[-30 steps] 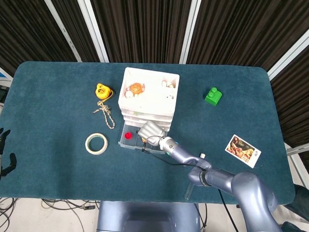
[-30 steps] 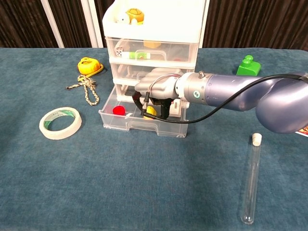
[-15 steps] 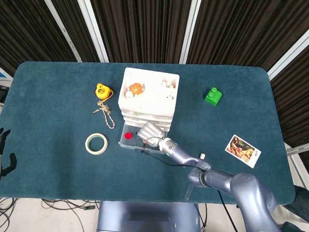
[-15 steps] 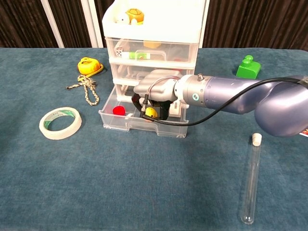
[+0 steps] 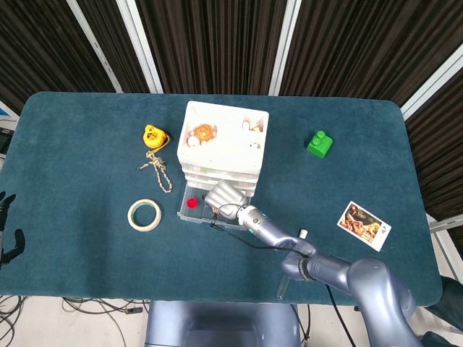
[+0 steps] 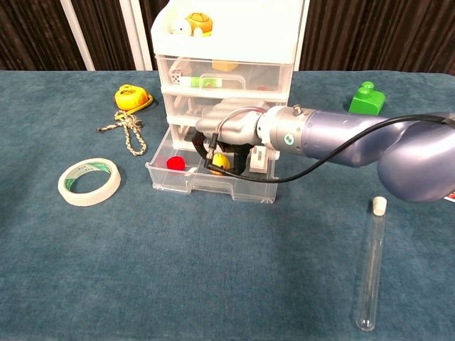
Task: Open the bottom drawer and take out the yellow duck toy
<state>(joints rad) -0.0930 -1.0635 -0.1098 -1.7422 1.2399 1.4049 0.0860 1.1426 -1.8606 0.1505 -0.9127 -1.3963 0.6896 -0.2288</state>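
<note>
Right hand (image 6: 231, 131) reaches into the open bottom drawer (image 6: 206, 181), fingers closed around the yellow duck toy (image 6: 220, 162); red object (image 6: 175, 163) at 9 o'clock.

The right arm (image 6: 370, 142) is a smooth tube in glossy blue-grey, thick towards the right edge of the chest view and narrowing to a pale silver wrist collar (image 6: 284, 135) with a small green dot on it. The right hand (image 6: 231, 128) is light grey metal with dark fingers (image 6: 238, 158). A thin black cable (image 6: 334, 153) loops along the forearm. At the far left edge of the head view, the black left hand (image 5: 6, 231) shows.
</note>
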